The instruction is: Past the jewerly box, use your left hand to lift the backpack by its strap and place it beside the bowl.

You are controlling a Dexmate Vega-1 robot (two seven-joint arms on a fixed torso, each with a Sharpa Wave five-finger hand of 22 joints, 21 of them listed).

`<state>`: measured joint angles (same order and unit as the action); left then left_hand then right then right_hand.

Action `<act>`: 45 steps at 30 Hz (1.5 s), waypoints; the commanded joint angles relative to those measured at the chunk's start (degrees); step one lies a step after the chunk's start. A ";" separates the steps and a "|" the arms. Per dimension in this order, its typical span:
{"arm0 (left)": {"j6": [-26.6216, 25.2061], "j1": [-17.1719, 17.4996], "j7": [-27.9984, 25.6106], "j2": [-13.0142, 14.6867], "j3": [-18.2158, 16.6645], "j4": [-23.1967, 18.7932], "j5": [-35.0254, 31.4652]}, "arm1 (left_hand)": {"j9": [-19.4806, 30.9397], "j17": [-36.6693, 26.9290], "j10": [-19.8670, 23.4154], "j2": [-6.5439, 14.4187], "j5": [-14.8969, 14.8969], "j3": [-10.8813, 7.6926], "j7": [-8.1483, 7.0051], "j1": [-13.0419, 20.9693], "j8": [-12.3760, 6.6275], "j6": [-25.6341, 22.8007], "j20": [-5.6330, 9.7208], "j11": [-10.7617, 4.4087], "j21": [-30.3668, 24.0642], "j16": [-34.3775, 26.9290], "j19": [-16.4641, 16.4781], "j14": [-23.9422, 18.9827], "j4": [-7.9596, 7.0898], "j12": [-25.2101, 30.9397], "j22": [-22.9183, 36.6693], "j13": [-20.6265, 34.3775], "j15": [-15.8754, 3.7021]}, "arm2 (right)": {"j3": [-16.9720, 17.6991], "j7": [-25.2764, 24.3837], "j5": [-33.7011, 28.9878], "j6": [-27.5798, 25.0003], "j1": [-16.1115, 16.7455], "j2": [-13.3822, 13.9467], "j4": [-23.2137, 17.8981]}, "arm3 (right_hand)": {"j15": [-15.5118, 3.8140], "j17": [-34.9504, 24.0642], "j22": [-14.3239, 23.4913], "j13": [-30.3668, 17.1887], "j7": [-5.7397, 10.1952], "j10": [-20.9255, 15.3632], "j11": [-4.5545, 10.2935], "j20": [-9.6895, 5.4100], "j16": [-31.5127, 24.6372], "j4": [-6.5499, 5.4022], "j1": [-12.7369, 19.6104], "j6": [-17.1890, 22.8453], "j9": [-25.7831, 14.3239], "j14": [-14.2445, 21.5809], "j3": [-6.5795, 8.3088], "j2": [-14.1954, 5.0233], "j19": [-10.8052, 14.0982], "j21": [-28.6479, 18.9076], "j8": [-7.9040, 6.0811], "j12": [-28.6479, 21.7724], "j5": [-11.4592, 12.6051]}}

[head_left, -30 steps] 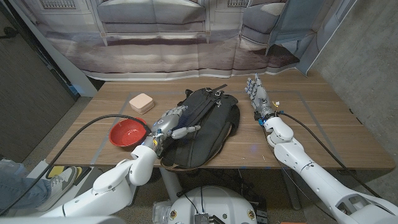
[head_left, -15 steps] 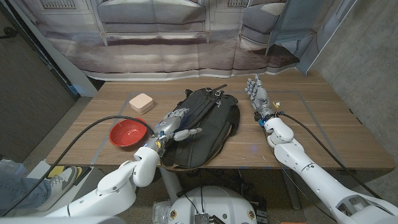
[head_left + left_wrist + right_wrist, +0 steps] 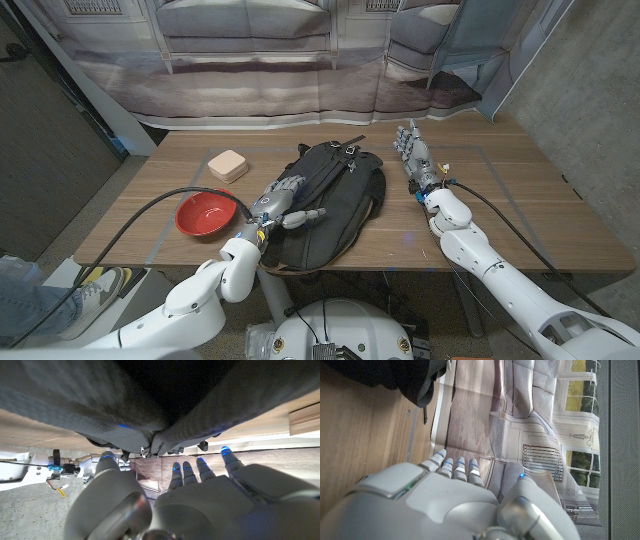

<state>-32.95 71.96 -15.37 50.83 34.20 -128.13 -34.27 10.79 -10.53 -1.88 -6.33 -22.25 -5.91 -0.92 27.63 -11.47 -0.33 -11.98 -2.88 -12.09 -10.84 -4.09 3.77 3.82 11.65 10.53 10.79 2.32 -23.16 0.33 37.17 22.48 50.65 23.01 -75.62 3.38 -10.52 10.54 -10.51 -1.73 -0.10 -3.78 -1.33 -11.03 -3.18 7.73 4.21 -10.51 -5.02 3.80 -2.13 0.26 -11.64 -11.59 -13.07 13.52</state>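
Hovering over the backpack's [image 3: 322,203] near-left part, left hand [image 3: 282,203] has fingers spread, nothing gripped. Backpack lies mid-table, long axis running from near-left to far-right; strap end [image 3: 350,145] shows at the far end, past the hand. Bowl [image 3: 206,214] sits just left of the hand, jewelry box [image 3: 228,164] beyond it, open tabletop between the two. Right hand [image 3: 415,155] stands open and empty, right of the backpack, apart from it. Left hand is nearer. Judgement: reach goes forward along the pack; near table edge is close to the pack's bottom.
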 commanded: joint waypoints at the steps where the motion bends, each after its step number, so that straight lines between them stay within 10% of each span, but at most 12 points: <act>1: 0.47 -2.71 2.64 -0.64 1.97 1.60 -0.05 | 0.14 -0.15 0.04 -0.04 -0.38 0.32 -0.11 0.63 -0.31 -0.18 -0.22 -0.33 -0.15 -0.33 0.36 -0.23 0.01 0.38 0.13 0.34 0.01 | -0.21 0.43 0.15 -0.16 -0.59 -0.36 0.87 | -0.12 -0.10 0.07 -0.23 0.00 -0.42 -0.20 -0.32 0.20 0.18 0.45 0.50 -0.34 0.24 -0.21 -0.47 0.26 -0.01 0.13 0.32 0.04; 36: -5.40 -7.52 9.66 -2.52 7.69 2.60 -4.10 | 0.15 -0.10 1.38 0.34 -0.98 0.44 -0.03 2.73 -1.00 -2.41 -0.17 -0.49 -0.59 -0.61 2.35 -1.60 0.83 0.76 0.18 0.34 -0.08 | -0.14 2.28 1.36 0.62 -1.40 -1.44 3.37 | -0.06 -0.10 0.10 -0.24 0.05 -0.49 -0.08 0.12 0.23 0.28 0.55 0.54 -0.35 0.30 -0.37 -0.60 0.79 -0.20 0.18 0.43 0.00; 45: -7.79 -9.01 12.06 -3.07 9.61 2.29 -6.48 | 0.16 -0.02 3.11 2.48 -1.81 -1.21 -0.14 8.62 -1.37 -4.42 0.01 -0.92 -1.74 -0.99 6.61 -4.14 3.06 1.03 0.33 0.33 -0.78 | -0.01 2.74 1.63 0.87 -1.41 -1.50 3.70 | -0.05 -0.11 0.11 -0.24 0.08 -0.59 -0.06 0.19 0.23 0.31 0.57 0.55 -0.35 0.31 -0.42 -0.62 0.88 -0.22 0.19 0.42 -0.01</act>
<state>-38.12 64.56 -5.93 48.45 41.56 -125.74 -38.47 10.82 -10.38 0.59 -4.87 -23.56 -6.38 -1.06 33.68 -12.58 -3.96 -11.77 -3.49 -13.16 -11.49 0.82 0.46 5.93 12.32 10.53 10.89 1.56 -23.20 2.41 38.48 23.00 49.42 21.67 -72.57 3.38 -10.52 10.53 -10.51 -1.74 -0.31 -3.57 -0.92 -10.76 -2.94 8.03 4.20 -10.51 -5.02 3.56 -2.43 0.67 -11.64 -11.59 -12.64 13.52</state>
